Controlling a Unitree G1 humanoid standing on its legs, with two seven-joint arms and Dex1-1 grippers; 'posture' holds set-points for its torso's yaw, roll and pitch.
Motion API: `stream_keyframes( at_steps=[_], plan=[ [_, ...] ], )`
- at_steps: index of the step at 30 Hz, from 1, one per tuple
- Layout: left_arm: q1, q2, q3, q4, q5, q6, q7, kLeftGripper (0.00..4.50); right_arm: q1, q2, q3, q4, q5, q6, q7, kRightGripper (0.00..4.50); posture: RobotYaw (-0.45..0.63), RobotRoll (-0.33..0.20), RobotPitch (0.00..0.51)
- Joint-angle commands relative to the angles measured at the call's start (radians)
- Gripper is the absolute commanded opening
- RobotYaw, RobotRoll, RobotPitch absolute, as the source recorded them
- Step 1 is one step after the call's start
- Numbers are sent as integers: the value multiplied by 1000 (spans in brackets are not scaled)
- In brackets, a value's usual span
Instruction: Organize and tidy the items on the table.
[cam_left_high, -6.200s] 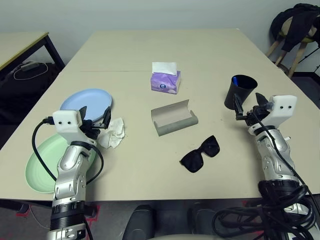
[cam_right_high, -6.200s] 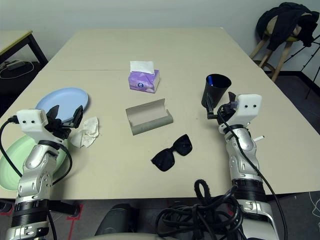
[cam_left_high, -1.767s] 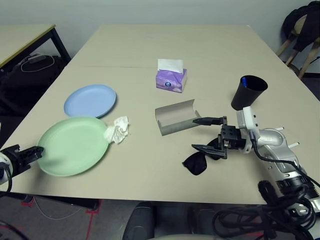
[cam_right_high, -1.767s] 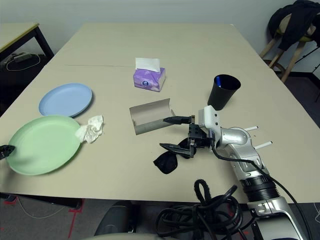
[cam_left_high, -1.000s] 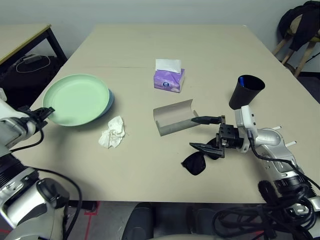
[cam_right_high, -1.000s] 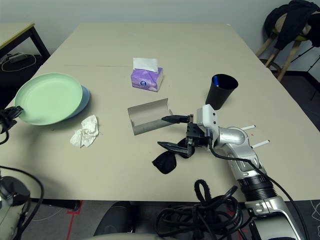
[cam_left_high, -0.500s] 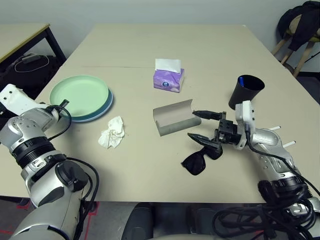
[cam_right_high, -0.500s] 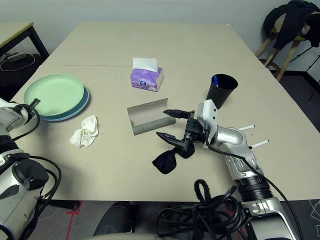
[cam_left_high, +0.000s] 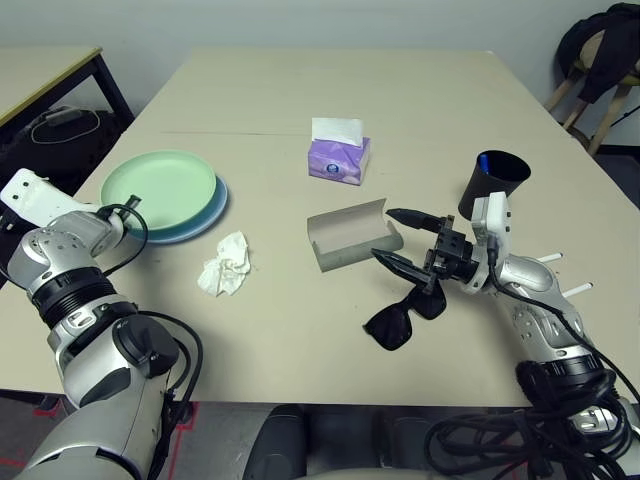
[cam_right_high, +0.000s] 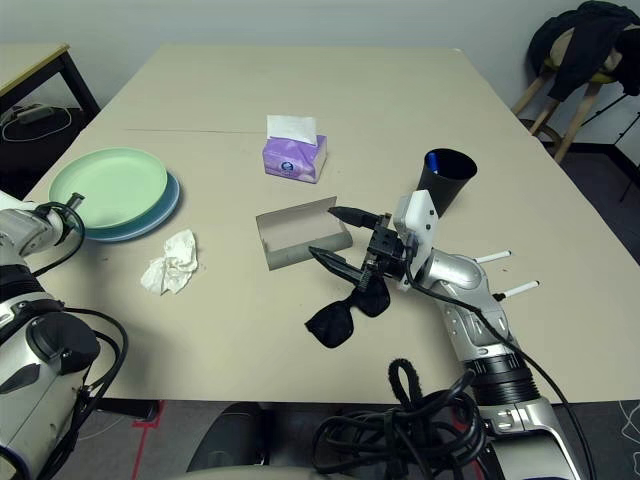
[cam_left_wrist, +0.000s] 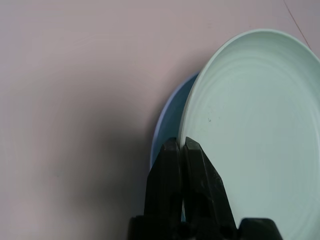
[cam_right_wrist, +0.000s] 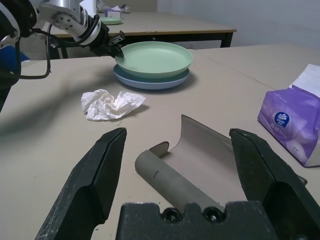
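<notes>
Two plates, stacked at the left of the beige table (cam_left_high: 420, 120): mint green plate (cam_left_high: 160, 187) on top of pale blue plate (cam_left_high: 205, 212), the left gripper (cam_left_wrist: 179, 148) pinched shut on the green plate's near-left rim. Risk: if that arm draws back before letting go, the top plate may slide off or drag the blue one along. Crumpled white tissue (cam_left_high: 226, 264) lies loose just right of and nearer than the stack. Grey glasses case (cam_left_high: 348, 236), lid up, sits mid-table; black sunglasses (cam_left_high: 402, 316) lie just near and right of it. Right gripper (cam_right_wrist: 172, 150) hovers spread wide and empty beside the case and above the sunglasses; a low sweep could shove the case or knock the sunglasses askew. Black cup (cam_left_high: 492, 185) with blue pen (cam_left_high: 483, 161) stands just beyond that arm's wrist, liable to tip if bumped. Purple tissue box (cam_left_high: 338, 157) stands beyond the case.
</notes>
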Motion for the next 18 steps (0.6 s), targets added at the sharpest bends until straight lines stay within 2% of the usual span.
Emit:
stream_keyframes(
  at_steps=[1, 6, 9, 15, 18],
  plan=[
    [1, -14, -4, -35, -25, 25, 19, 42, 1, 1, -2, -30, 1, 11, -14, 4500, 103, 0, 50],
    [16, -16, -16, -47, -25, 45, 28, 42, 0, 2, 2, -43, 2, 19, -20, 4500, 103, 0, 51],
    [26, -19, -7, -59, -30, 58, 34, 755, -1, 3, 1, -48, 4, 23, -25, 4500, 102, 0, 51],
    [61, -27, 4, -134, -42, 87, 52, 3060, 9, 2, -4, -47, 3, 19, -25, 4500, 101, 0, 53],
    [93, -16, -54, -191, -36, 75, -1, 4207, 12, 2, -4, -41, 2, 13, -22, 4500, 101, 0, 53]
  ],
)
